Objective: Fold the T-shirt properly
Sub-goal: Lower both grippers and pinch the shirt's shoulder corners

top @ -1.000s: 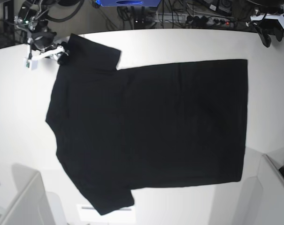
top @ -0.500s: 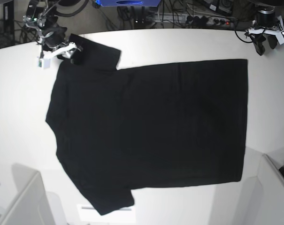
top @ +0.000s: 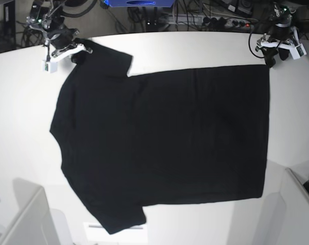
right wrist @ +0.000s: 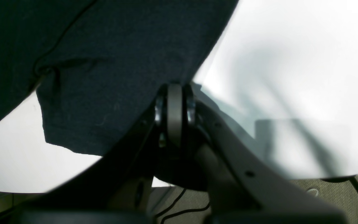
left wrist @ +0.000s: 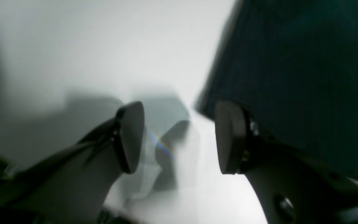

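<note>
Gripping the T-shirt (top: pixel 159 138) sleeve, the right gripper (right wrist: pixel 175 116) was clamped shut. The left gripper (left wrist: pixel 179 137) stood open beside the hem corner; by my judgement, closing on it came next.

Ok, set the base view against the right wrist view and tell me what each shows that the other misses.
Only the base view shows the whole T-shirt spread flat on the table, plus the left gripper at its hem corner. Only the right wrist view shows the right gripper up close, jaws shut together at the sleeve's edge, and a small crease in the sleeve cloth. Both show the black sleeve and the white tabletop.
</note>
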Available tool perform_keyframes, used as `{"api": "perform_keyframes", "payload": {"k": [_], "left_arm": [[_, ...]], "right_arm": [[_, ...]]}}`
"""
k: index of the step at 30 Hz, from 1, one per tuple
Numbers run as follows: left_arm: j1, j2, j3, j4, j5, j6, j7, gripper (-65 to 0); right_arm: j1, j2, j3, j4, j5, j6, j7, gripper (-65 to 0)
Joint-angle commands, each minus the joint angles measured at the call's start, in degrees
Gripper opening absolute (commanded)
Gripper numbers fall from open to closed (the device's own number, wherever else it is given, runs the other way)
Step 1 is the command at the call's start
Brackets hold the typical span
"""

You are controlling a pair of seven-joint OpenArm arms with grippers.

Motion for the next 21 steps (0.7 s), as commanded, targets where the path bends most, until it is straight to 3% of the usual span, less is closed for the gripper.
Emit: {"api": "perform_keyframes", "payload": {"k": [1,10,21], "left_arm": [[-0.44,-0.82,-0.29,-0.30,-0.38,-0.20,-0.70,-29.5],[-4.48,-0.90,5.42,-2.77,-0.47,-0.20,-0.52,-29.5],[-7.21,-0.02,5.68,-6.11,-0.47,-0.20,-0.52,-31.9]], "right_arm": [[-0.53,0.17,-0.04,0.15,-1.21,-0.49,-1.84,-65.0],[-0.44,0.17,0.05,0.24,-1.30,-0.49,-1.84,-65.0],[-0.79,1.75,0.05,0.24,-1.30,-0.49,-1.84,-65.0]]}}
